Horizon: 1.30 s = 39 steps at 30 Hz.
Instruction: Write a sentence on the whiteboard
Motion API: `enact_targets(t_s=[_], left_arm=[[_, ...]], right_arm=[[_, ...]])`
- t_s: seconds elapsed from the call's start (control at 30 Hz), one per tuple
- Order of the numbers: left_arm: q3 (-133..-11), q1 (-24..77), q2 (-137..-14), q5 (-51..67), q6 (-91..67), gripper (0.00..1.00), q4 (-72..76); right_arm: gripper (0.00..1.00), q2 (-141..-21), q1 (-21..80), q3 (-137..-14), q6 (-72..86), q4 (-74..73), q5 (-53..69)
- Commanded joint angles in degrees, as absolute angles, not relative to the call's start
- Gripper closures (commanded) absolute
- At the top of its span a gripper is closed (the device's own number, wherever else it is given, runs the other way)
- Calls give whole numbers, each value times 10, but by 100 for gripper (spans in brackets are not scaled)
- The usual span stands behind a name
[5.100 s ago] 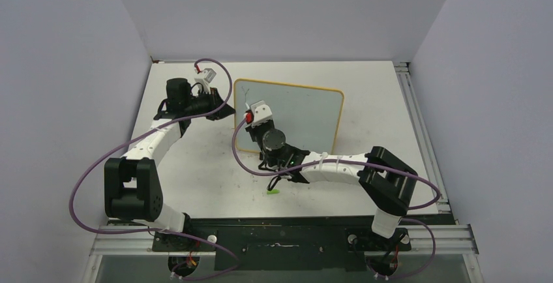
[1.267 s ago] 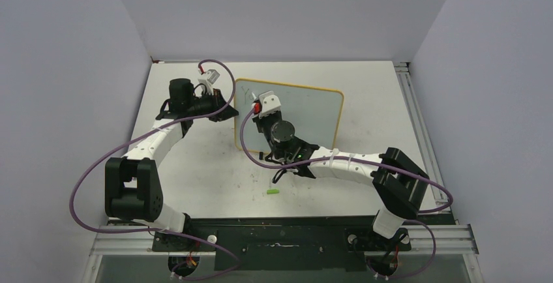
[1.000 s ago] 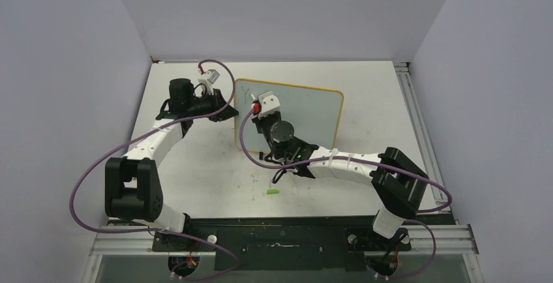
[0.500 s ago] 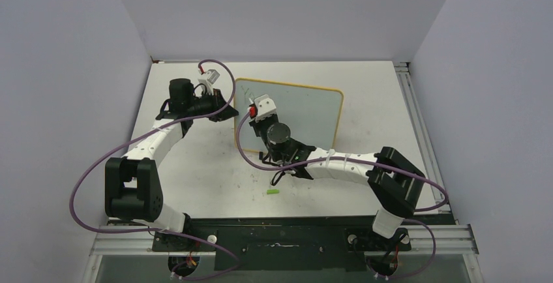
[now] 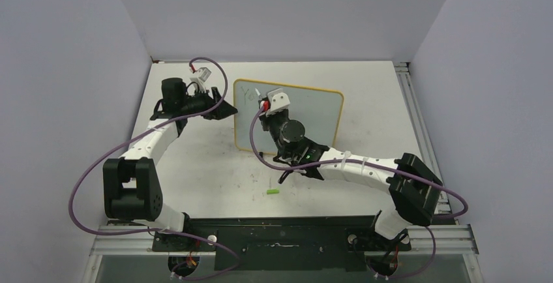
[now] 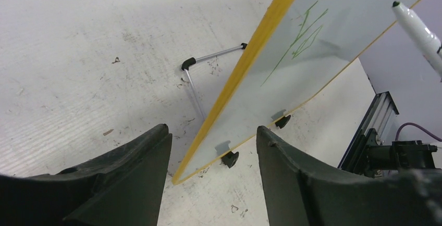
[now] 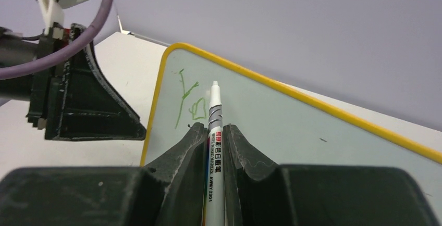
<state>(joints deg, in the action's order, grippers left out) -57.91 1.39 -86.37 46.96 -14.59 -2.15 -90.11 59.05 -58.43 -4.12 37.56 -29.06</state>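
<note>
The right gripper [image 7: 215, 128] clamps a pen [image 7: 214, 109], tip pointing at the board [image 7: 292, 127] beside the sentence [image 7: 190, 103], only a few green strokes near its top-left corner. The left gripper [image 6: 212, 131] is half open and empty, facing the propped board's left edge.

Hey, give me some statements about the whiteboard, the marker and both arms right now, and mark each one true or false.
1. The right gripper is shut on the marker. True.
2. The whiteboard lies flat. False: it stands tilted, propped on a wire stand behind it.
3. The writing on the board is red. False: the strokes are green, near one upper corner.
4. The left gripper has its jaws open, gripping nothing. True.
5. The marker's cap is on. False: its tip is bare.
</note>
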Motion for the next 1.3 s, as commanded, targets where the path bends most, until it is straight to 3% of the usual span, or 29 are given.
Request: enact_targets(t_s=[0.0,0.5,0.73,1.27], left_arm=[[-593,14,-855,484,-143,39,7],[-589,27,-892,507,-169,38,33],[-592,36,-895,499,-164,49,24],[-592,38,-895,497,-162,60,22]], right_arm=[[95,-871,568,-572,-24,390,-270],[95,-864,532,-562,0,386,-167],[95,-869,533,-561,0,380,-177],[95,-881,535,-566,0,361,-206]])
